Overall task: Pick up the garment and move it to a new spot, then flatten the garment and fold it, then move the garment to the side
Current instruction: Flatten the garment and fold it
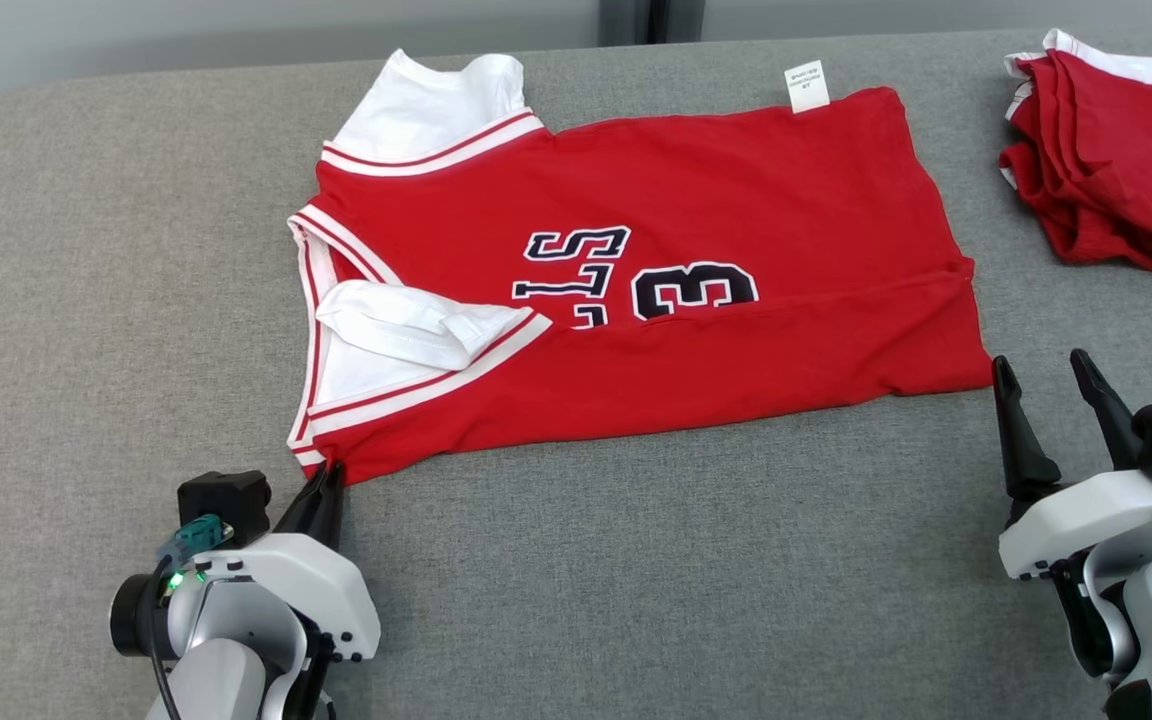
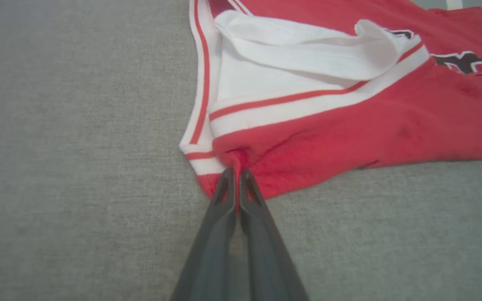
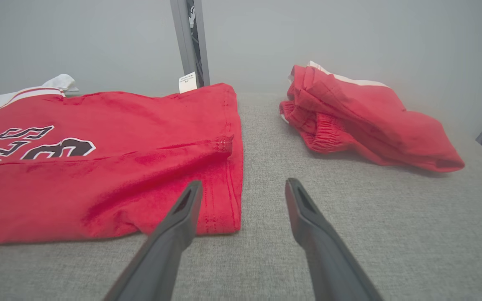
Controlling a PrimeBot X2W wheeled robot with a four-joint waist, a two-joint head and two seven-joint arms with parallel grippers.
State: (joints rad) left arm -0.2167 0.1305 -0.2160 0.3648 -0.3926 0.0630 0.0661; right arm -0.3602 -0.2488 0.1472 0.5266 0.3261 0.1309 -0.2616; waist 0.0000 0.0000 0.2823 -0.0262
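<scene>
The garment [image 1: 636, 300], a red knitted jersey, lies flat near the middle of a grey cloth-covered surface [image 1: 636, 580]. In the head view its long axis runs left to right: the neck and shoulder end points to the robot's left, the hem [image 1: 971, 300] to its right. The near long edge is folded over toward the middle, and the fold line covers the lower part of the dark, white-outlined numerals [image 1: 636, 280]. White bands with red stripes trim the neckline and armholes. One white sleeve [image 1: 406, 325] lies doubled over on top of the near shoulder; the other [image 1: 436, 100] spreads out at the far left corner. A small white label [image 1: 806, 87] sticks out from the far edge.

The left gripper [image 1: 326, 480] meets the near left corner of the garment. Its two dark tapered fingers [image 2: 224, 196] are pressed together with a pinch of red cloth bunched between the tips. The right gripper [image 1: 1041, 360] stands just beside the near corner of the hem with its fingers spread wide and nothing between them; whether a tip touches the cloth cannot be told.

A second pile of red cloth [image 1: 1106, 150] with white edging, loosely folded and rumpled, lies at the far right of the surface, apart from the hem. Behind the surface are a pale wall and a grey upright post [image 3: 191, 42]. The surface has a fine woven texture.
</scene>
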